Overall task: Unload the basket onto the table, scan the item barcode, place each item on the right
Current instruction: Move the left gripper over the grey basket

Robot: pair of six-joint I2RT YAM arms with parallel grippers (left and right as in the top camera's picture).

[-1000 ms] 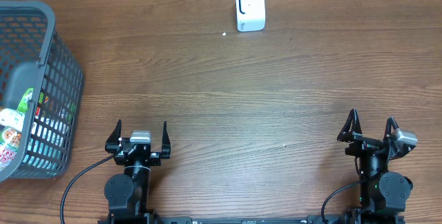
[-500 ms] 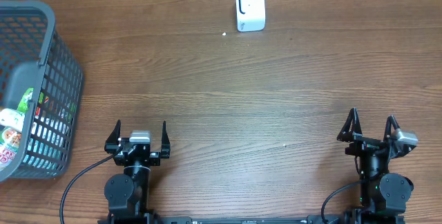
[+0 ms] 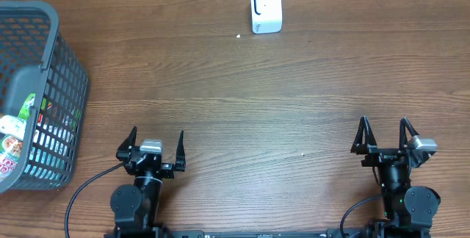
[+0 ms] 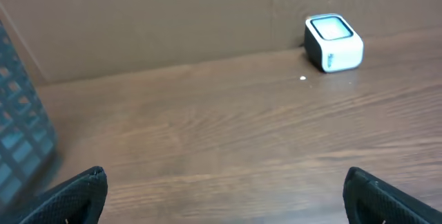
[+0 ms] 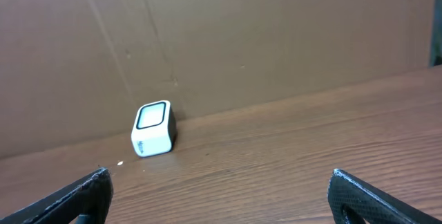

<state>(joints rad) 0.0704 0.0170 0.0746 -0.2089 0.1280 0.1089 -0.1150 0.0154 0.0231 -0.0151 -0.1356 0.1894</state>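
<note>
Bare table (image 3: pixel 242 98) ahead of my jaws, 12 o'clock. Only obstacles: scanner (image 3: pixel 265 7) at far edge, basket (image 3: pixel 44 84) at 9 o'clock.

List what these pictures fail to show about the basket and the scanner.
- Grey plastic mesh basket, overhead: left side cut off by the frame edge; the packaged items inside are partly hidden by the mesh, no barcode legible.
- Small white box-shaped scanner: its markings are too small to read in every view.

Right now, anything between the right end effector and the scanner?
Nothing. In the right wrist view, only bare wood tabletop runs from the open right end effector to the white scanner. The overhead view agrees.
</note>
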